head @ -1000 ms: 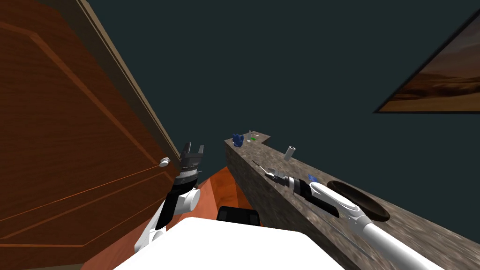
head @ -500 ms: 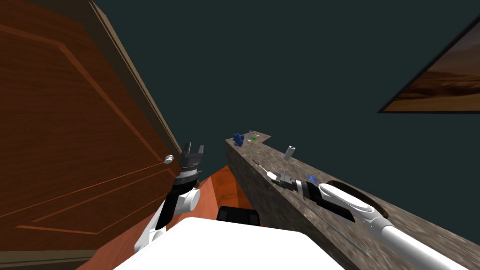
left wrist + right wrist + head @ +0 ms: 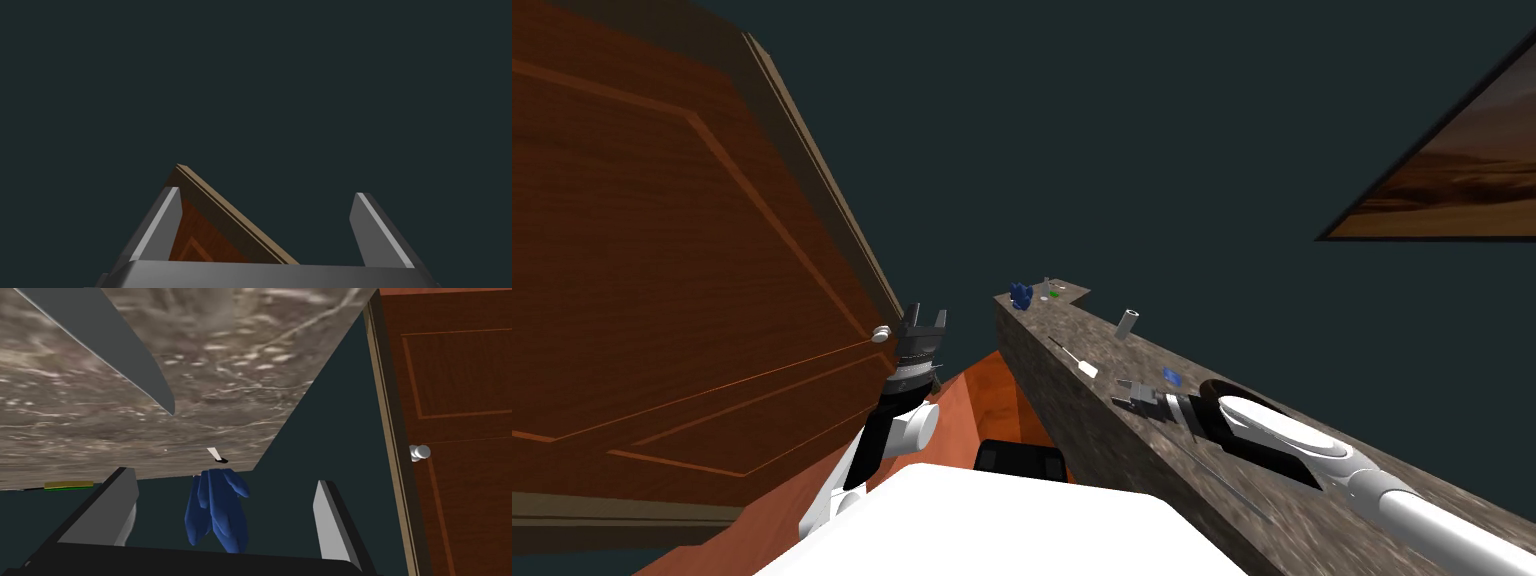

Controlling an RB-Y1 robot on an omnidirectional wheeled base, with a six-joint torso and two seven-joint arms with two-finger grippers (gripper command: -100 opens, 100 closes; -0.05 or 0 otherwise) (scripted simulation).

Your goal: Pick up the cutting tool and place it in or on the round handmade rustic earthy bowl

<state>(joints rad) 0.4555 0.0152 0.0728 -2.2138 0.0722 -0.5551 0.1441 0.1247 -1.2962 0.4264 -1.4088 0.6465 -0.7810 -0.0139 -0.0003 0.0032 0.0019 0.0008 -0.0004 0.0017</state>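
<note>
Right end effector (image 3: 1119, 391) low over the desk (image 3: 1112, 460), fingers spread wide, nothing between them. In the right wrist view (image 3: 223, 477) both fingers stand well apart with only open space between.

Knife (image 3: 1074, 358) lies flat on the desk, along its front edge, just ahead of the right end effector and not touching it. White handle toward the end effector, thin blade pointing toward the desk's far end. The right wrist view shows the grey blade (image 3: 120, 353) large against the mottled desk top (image 3: 240, 363), off to one side of the fingers and outside them.

Dark round bowl (image 3: 1247, 392) sits on the desk behind the right end effector, toward the desk's near end, mostly covered by the right forearm. Cannot tell what is in it.

Also on the desk: a small blue item (image 3: 1171, 376) between knife and bowl, nearer the back edge; a grey cylinder (image 3: 1129, 324) upright at the back edge; a dark blue object (image 3: 1020, 296) at the far end, seen past the fingers in the right wrist view (image 3: 217, 515).

Left end effector (image 3: 928, 312) raised off the desk, out beyond its front edge, fingers pointing up. In the left wrist view (image 3: 266, 191) its fingers are wide apart and empty.
</note>
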